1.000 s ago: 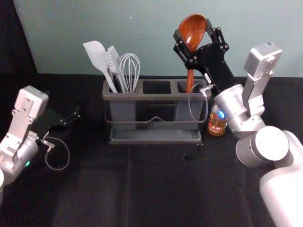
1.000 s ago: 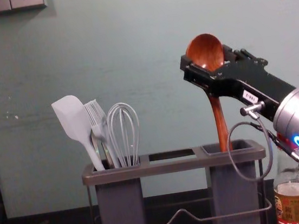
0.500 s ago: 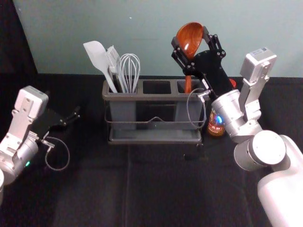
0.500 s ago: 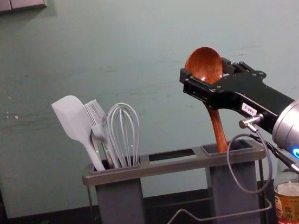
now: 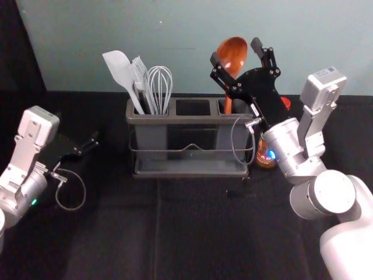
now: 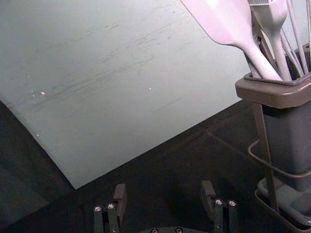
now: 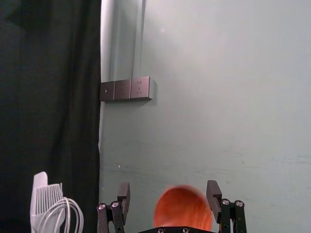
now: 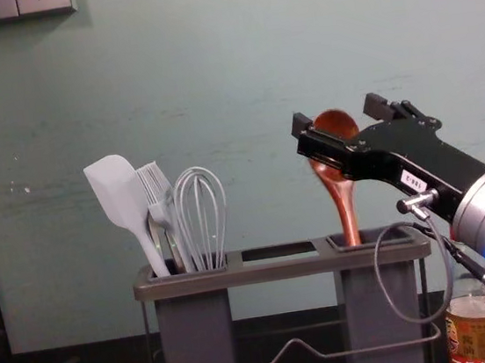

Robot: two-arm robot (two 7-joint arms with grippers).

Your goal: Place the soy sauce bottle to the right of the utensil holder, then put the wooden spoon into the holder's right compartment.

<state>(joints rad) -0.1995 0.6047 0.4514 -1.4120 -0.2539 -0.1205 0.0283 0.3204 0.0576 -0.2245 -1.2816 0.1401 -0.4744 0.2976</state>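
My right gripper [image 5: 236,51] is open around the bowl of the wooden spoon [image 5: 232,58]; in the right wrist view my right gripper [image 7: 168,189] has its fingers apart with the bowl between them, touching neither visibly. The spoon's handle [image 8: 347,213] stands in the right compartment of the utensil holder [image 5: 192,119], leaning slightly left. The soy sauce bottle [image 5: 264,157] stands upright just right of the holder, partly behind my right arm. My left gripper [image 5: 92,143] is parked left of the holder, and in its wrist view my left gripper [image 6: 164,190] is open and holds nothing.
A white spatula [image 5: 119,70], a brush and a whisk [image 5: 159,84] fill the holder's left compartment. The middle compartment [image 5: 193,107] is vacant. A wall [image 8: 238,76] rises behind the holder, and black cloth [image 5: 192,233] covers the table in front.
My right gripper has come down with the spoon, then opened and let it go. The spoon sits lower and tilts more. My left arm has kept still.
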